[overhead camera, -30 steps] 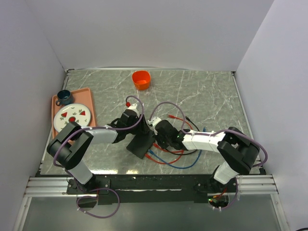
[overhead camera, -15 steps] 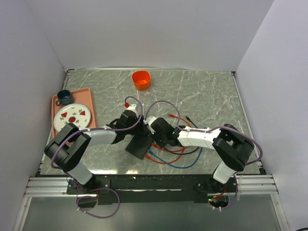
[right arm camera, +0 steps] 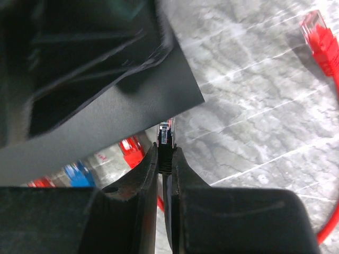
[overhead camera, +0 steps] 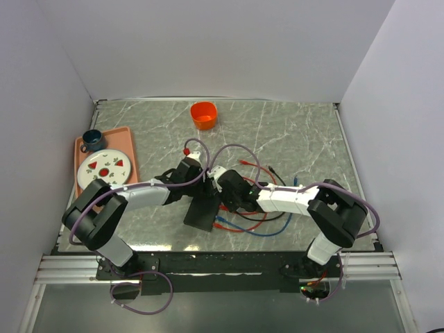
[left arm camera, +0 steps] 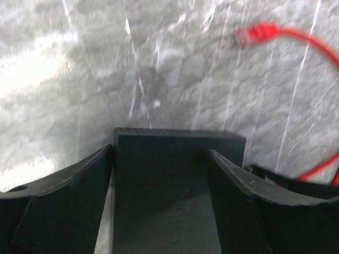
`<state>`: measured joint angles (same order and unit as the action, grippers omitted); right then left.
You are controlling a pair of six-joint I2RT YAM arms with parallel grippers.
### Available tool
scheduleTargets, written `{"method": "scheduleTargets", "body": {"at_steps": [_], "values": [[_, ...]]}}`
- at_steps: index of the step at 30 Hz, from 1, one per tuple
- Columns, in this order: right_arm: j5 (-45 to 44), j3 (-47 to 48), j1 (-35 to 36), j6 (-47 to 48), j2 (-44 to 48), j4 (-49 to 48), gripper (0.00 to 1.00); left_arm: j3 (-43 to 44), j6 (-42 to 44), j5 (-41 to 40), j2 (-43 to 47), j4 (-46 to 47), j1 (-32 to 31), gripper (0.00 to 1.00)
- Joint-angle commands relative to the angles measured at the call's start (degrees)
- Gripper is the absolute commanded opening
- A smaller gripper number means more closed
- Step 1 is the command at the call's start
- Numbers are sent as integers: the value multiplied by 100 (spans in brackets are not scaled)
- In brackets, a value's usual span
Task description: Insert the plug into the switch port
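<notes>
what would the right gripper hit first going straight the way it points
Probably the edge of the flat matte-black rectangular box, touched first by the clear-tipped black plug the right gripper pinches; depth unclear.

Marbled table [overhead camera: 298, 132] carries orange cup [overhead camera: 203, 114], pink tray [overhead camera: 118, 137], black box [overhead camera: 201, 211] and cables [left arm camera: 296, 33], seemingly tangled.

Matte black plastic box [left arm camera: 175, 180] on glossy marbled tabletop [left arm camera: 79, 63]

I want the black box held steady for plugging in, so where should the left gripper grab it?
Grip the black box across its two straight parallel sides, coming from its end as the left gripper stands now; it is flat but wider than the gap between the fingers now.
</notes>
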<state>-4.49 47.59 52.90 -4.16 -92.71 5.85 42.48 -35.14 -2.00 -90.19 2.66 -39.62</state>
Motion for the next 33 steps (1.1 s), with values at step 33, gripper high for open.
{"method": "scheduleTargets", "body": {"at_steps": [33], "values": [[1398,-356,36,838,473,-2536,0,93,-231,2494,-209,824,-222,69]]}}
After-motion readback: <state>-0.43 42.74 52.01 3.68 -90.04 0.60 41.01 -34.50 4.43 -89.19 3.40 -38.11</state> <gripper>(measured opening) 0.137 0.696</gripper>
